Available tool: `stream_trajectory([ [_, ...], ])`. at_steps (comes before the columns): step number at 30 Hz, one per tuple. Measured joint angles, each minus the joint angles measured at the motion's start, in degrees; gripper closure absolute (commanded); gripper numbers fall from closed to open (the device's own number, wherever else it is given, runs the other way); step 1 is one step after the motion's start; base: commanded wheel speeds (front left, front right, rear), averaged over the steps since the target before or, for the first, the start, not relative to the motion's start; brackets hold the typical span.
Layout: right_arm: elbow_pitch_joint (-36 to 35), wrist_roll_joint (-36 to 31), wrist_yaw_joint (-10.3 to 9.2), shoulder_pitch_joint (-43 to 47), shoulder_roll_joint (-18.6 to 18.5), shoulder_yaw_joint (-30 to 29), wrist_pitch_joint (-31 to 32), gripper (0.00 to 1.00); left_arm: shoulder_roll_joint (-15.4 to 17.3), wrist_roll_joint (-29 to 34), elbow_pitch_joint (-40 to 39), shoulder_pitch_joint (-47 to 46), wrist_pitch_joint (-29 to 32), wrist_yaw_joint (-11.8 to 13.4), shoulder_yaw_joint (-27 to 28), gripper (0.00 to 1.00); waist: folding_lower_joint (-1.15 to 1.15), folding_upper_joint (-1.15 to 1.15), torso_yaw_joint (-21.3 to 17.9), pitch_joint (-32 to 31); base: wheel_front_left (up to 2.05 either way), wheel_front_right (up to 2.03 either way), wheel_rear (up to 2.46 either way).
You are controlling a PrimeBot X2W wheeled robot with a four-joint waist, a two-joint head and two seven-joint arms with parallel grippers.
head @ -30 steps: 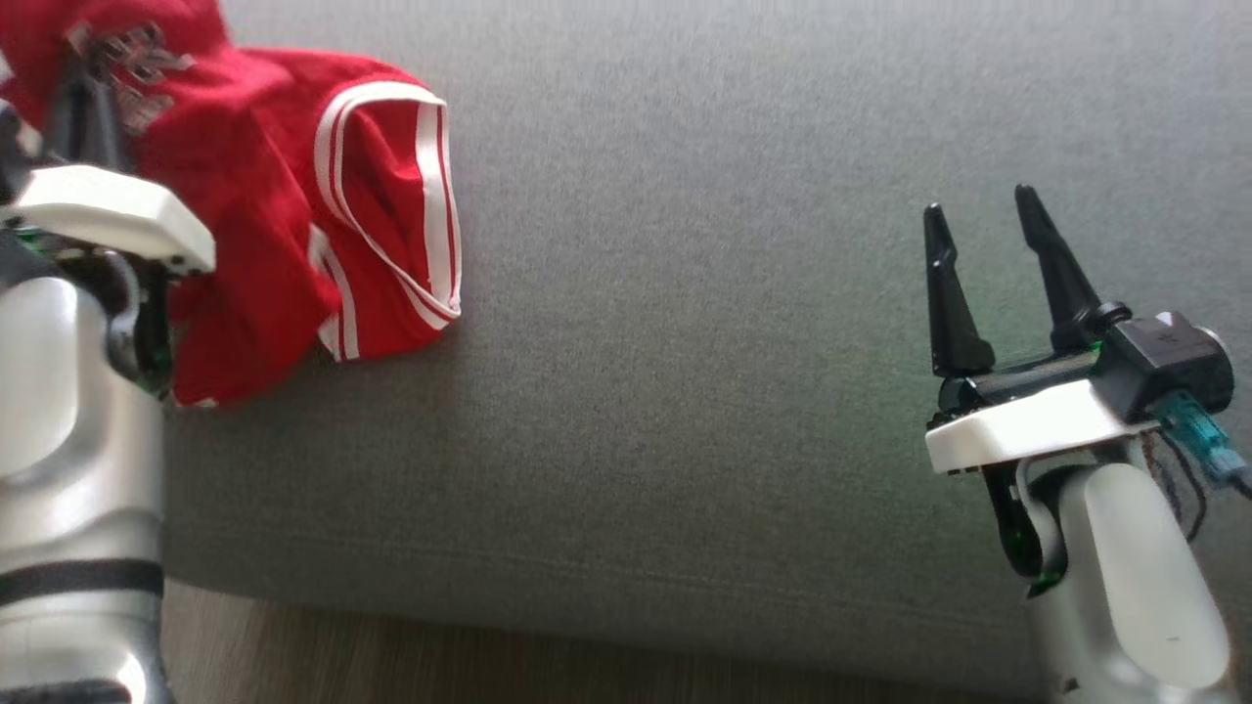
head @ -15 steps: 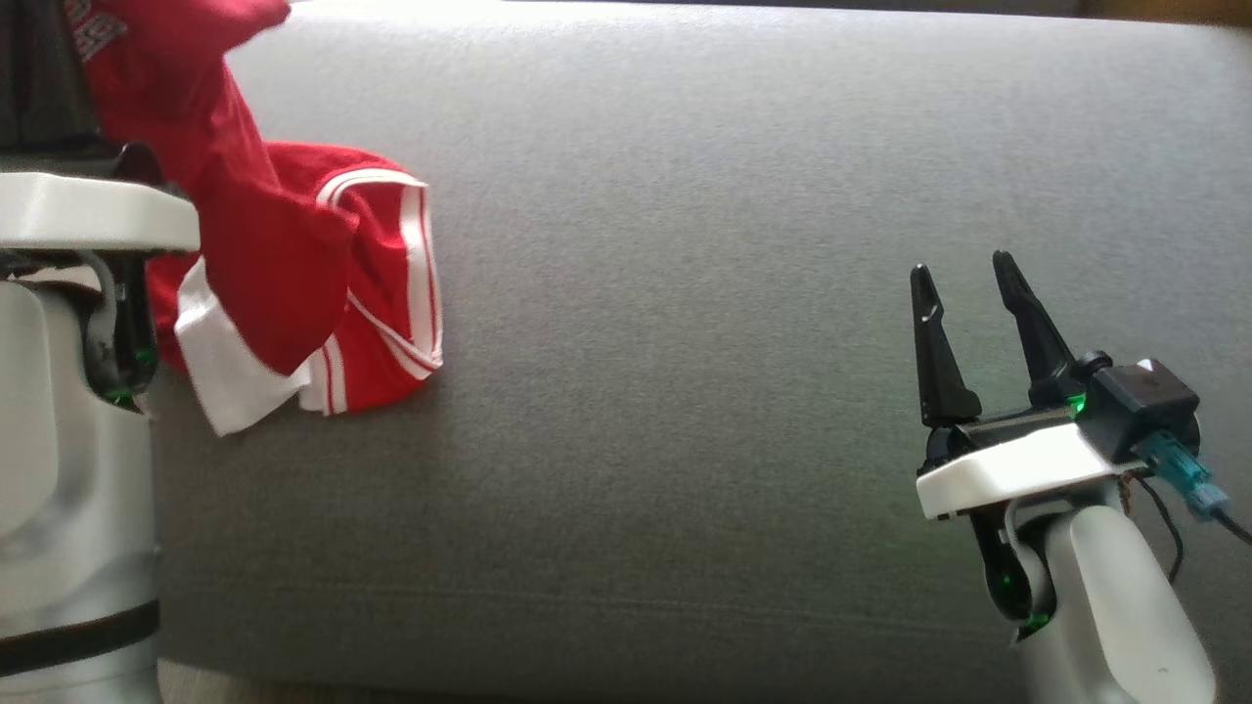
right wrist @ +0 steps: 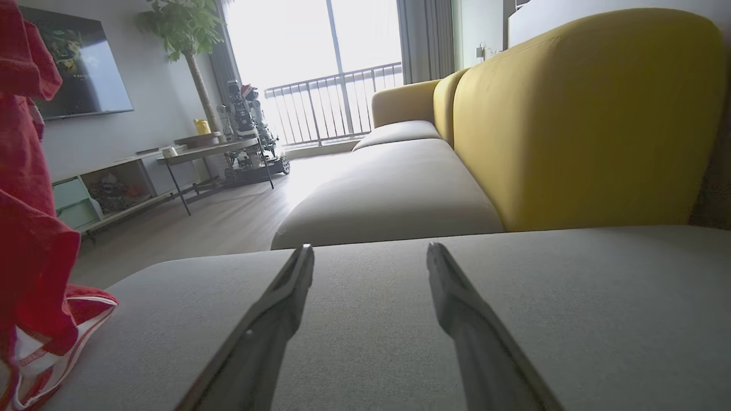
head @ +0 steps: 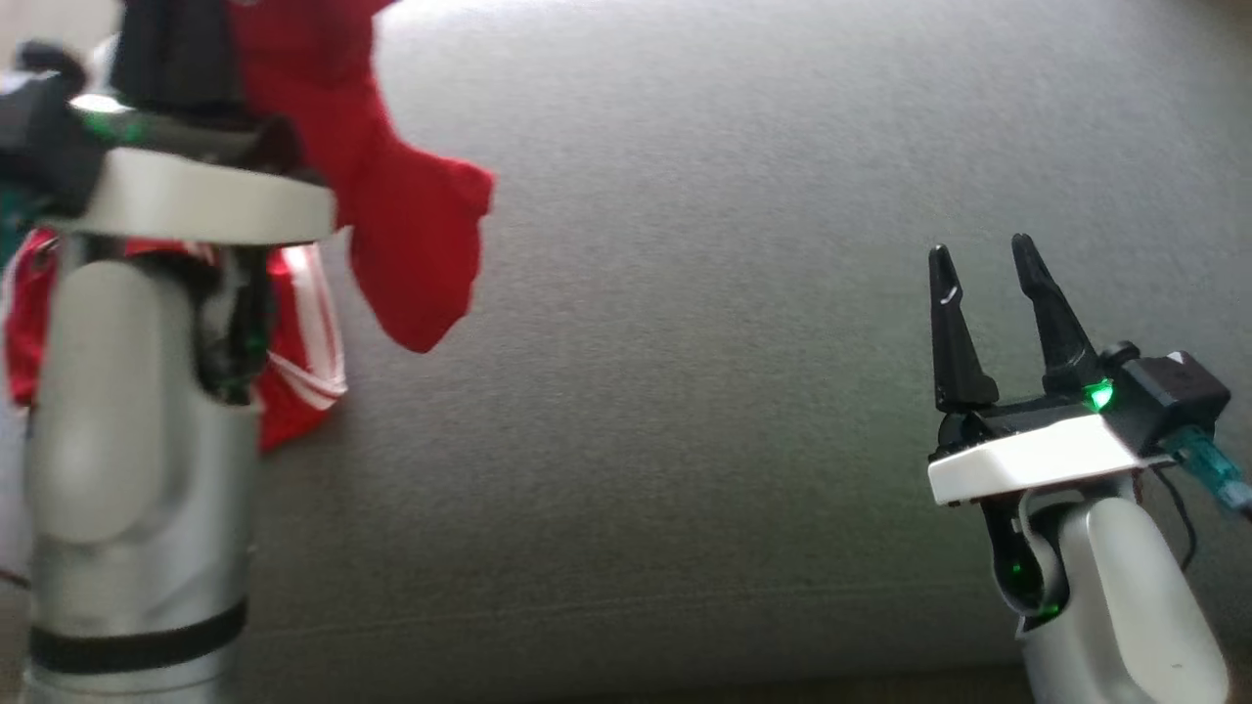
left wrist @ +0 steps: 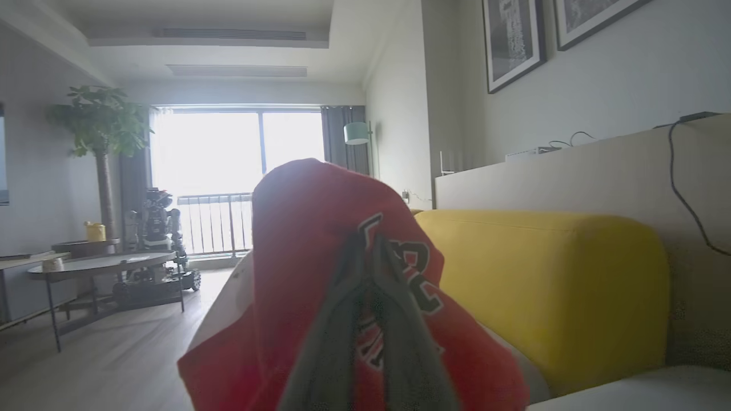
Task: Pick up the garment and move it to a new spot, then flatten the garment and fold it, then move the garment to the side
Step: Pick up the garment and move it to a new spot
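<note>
Nearest you, your right tool point(head: 981, 249) hovers over the grey sofa cushion point(head: 685, 372), jaws spread and empty. Farther left, the left tool point(left wrist: 367, 251) is pinched on the red garment point(head: 411, 244) — raised and hanging, its lower end seemingly touching the cushion.

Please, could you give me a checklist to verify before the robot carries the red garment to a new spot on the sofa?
1. Left gripper shut on the garment: ok, cloth drapes over the closed fingers.
2. Garment wholly off the grey cushion: not ok, its striped hem rests there.
3. Right gripper open and empty: ok.
4. Bare cushion to set it down: ok.
5. Firmness of the grip: cannot tell.
</note>
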Motion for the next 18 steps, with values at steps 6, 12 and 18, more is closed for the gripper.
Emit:
stream_trajectory([
  [6,-1.45,0.76,0.00,-1.53,0.03,-1.11,-0.01,0.00,-3.31,0.09,1.76,-2.75,0.94,-0.64,-5.90,1.00,0.00,0.00,-5.46,2.30,0.00,0.00,0.00],
  [12,-3.12,1.45,-0.01,-2.44,0.03,-2.31,-0.01,0.00,-5.21,0.10,8.11,-2.95,0.93,-0.38,-11.95,1.00,0.00,0.00,-11.49,5.14,0.00,0.00,0.00],
  [18,-4.61,3.47,-0.01,-3.83,0.05,-2.34,-0.01,0.00,-5.71,2.19,21.15,-6.25,0.07,1.48,-16.99,1.00,0.00,0.00,-16.71,9.08,0.00,0.00,0.00],
])
